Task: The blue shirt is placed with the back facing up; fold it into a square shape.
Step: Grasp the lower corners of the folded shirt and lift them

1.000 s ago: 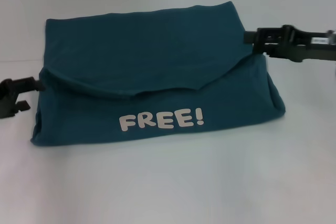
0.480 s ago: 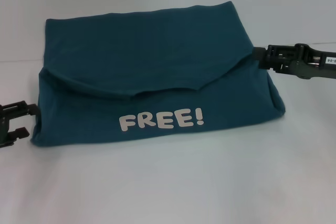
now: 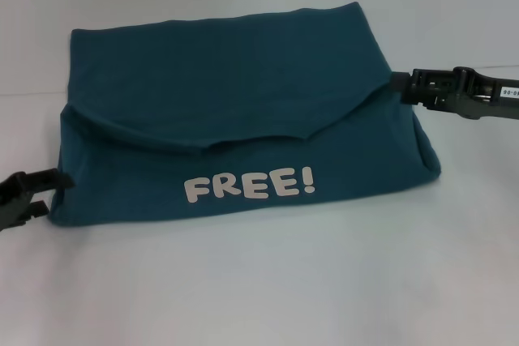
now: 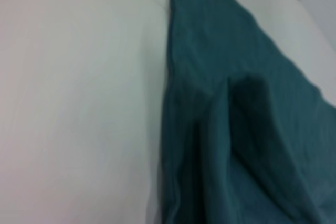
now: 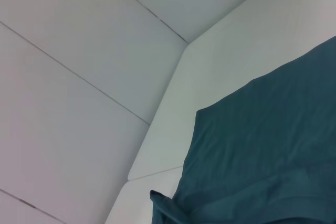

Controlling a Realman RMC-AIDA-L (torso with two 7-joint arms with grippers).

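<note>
A dark teal-blue shirt [image 3: 243,119] lies folded into a broad bundle at the middle of the white table [image 3: 268,281], a flap turned down over its near panel, where the white letters "FREE!" [image 3: 249,185] face up. The left gripper [image 3: 40,192] sits low at the bundle's near-left corner, its dark fingers just touching the cloth's edge; the right gripper [image 3: 401,87] hovers well above the fabric at the right side, where the flap ends. The left set of fingers is parted, not closed on cloth; whether the right set is parted or closed cannot be told from these views. The left wrist view shows loose, stacked layers at that corner [image 4: 226,145]. The bundle looks wider than deep, so a further fold probably remains to make it square. The risk lies in those layers: a pinch catching only the top one could pull the flap open, and uneven lifting by the two arms could skew the fold.
</note>
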